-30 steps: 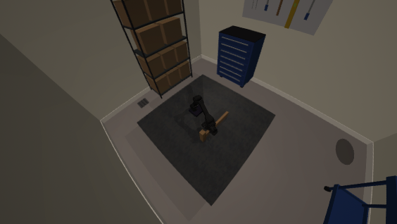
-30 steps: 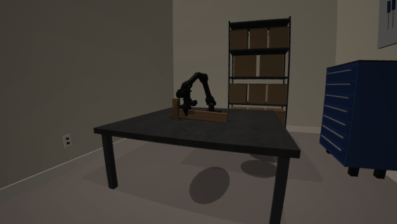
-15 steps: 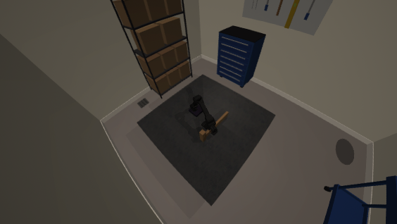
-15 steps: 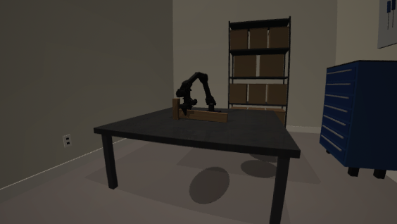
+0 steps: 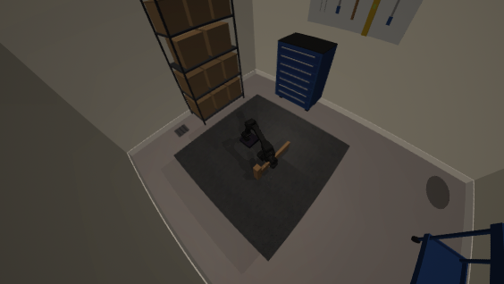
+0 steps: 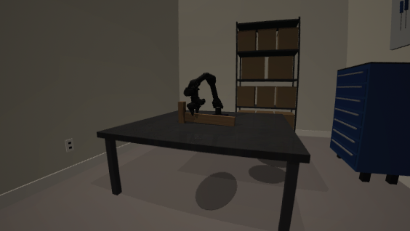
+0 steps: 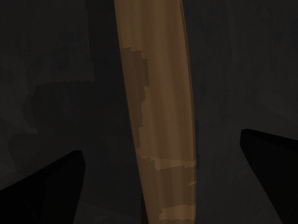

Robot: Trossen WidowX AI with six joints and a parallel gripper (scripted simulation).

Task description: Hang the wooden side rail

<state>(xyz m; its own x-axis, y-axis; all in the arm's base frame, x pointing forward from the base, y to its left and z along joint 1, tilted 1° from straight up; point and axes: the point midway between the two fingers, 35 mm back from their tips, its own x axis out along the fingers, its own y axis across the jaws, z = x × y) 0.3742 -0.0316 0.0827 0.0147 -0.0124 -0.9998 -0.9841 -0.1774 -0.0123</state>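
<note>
The wooden side rail (image 5: 283,148) (image 6: 215,119) (image 7: 165,75) stands on edge, its far end on the table. Its other end is against or very close to the headboard post (image 5: 256,172) (image 6: 182,112), which stands upright. The steel hooks, the pins and the slot cannot be made out, so how the hooks sit is hidden. My gripper (image 6: 195,113) (image 7: 164,149) is open and empty, pointing down at the rail's top edge near the post. In the wrist view the fingers stand wide apart on both sides of the rail, with gaps to it.
The dark table (image 5: 268,223) (image 6: 203,139) carries the post, the rail and the arm's base (image 5: 248,140). The arm reaches over the rail from its base. A shelf with boxes and a blue drawer cabinet (image 5: 297,71) (image 6: 352,116) stand away from the table.
</note>
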